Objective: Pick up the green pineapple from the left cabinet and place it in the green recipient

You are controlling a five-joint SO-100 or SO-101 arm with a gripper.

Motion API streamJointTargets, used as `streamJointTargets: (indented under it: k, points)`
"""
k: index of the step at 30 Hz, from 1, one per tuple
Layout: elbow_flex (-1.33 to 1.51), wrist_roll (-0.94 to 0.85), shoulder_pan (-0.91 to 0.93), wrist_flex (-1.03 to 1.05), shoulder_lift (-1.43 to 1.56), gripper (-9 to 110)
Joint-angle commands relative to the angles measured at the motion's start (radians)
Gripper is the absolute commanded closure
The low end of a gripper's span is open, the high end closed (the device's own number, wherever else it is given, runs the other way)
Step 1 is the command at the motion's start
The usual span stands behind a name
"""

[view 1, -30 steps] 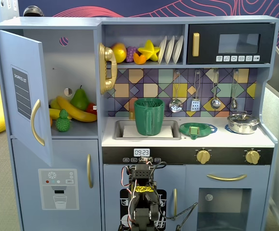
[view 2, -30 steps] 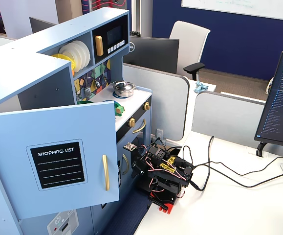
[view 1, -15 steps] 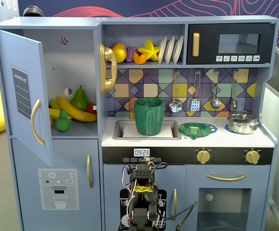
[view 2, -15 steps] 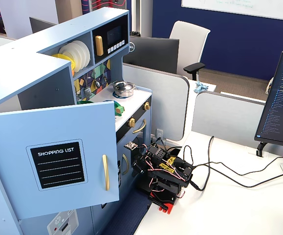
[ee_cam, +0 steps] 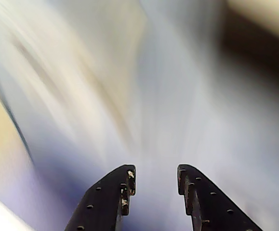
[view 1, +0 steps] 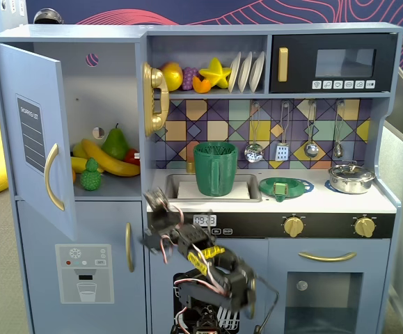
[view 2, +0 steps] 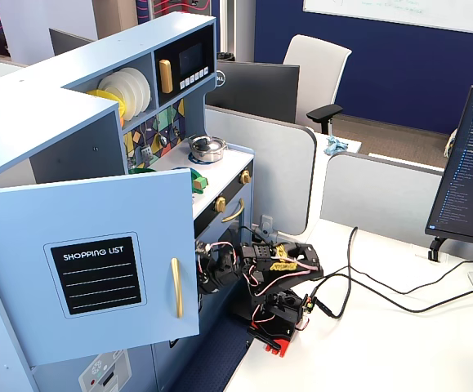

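Inside the left cabinet [view 1: 107, 104], one fixed view alone shows the green pineapple [view 1: 90, 175].

I see green pineapple [view 1: 90, 175]: small, bumpy, upright on left cabinet [view 1: 104, 118] shelf, front-left of banana pile. Cabinet door [view 1: 33, 136] swung open, gold handle and shopping-list panel facing out. Green recipient [view 1: 215, 168]: ribbed dark-green pitcher, upright in sink, handle on its front.
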Motion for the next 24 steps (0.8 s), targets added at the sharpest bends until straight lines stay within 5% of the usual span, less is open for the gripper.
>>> streamJointTargets:
  k: [1,9,24]
  points:
    - [-0.195,0.081,-0.054,-0.279,-0.164,85]
    - [-0.359,0.115,-0.006,-0.517,-0.382,71]
    - [-0.594,-0.020,-0.038,-0.681,-0.686,69]
